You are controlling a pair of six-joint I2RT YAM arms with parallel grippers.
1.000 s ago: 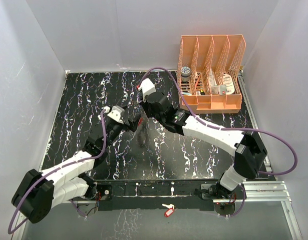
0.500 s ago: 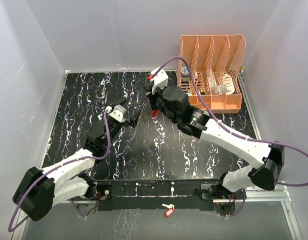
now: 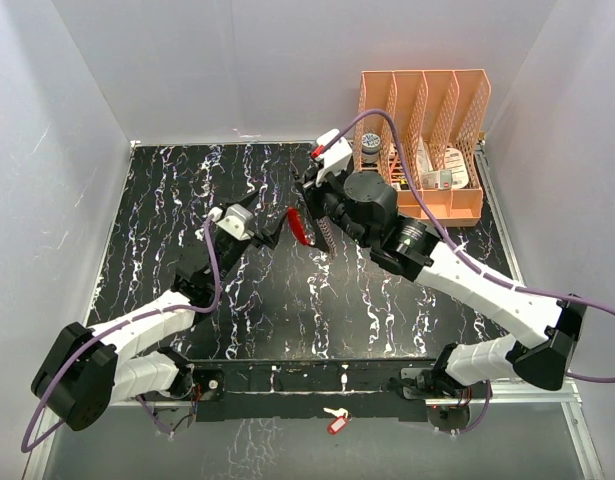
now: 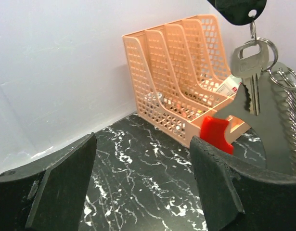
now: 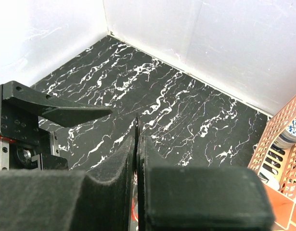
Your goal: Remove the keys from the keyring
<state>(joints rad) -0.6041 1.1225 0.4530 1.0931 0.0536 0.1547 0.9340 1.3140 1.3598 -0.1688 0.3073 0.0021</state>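
My right gripper point(image 3: 313, 207) hangs over the middle of the black marble table point(image 3: 167, 200), shut on a thin black tab point(image 5: 138, 126) of the key bunch. Below it dangle the silvery keys point(image 4: 249, 72), their wire rings point(image 4: 282, 77) and the keyring's red crescent piece point(image 4: 215, 134), also seen from above as the red piece point(image 3: 299, 226). My left gripper point(image 3: 271, 236) stands open just left of the bunch, nothing between its fingers point(image 4: 66, 178). One left finger point(image 5: 66, 113) shows in the right wrist view.
An orange mesh file organiser point(image 3: 422, 150) with small items stands at the back right; this organiser point(image 4: 172, 72) is behind the hanging bunch. A lone pale key with a red tag point(image 3: 334, 420) lies on the front rail between the arm bases.
My right gripper has risen with the bunch, staying close to the left gripper. The left gripper has stayed open and shifted slightly.
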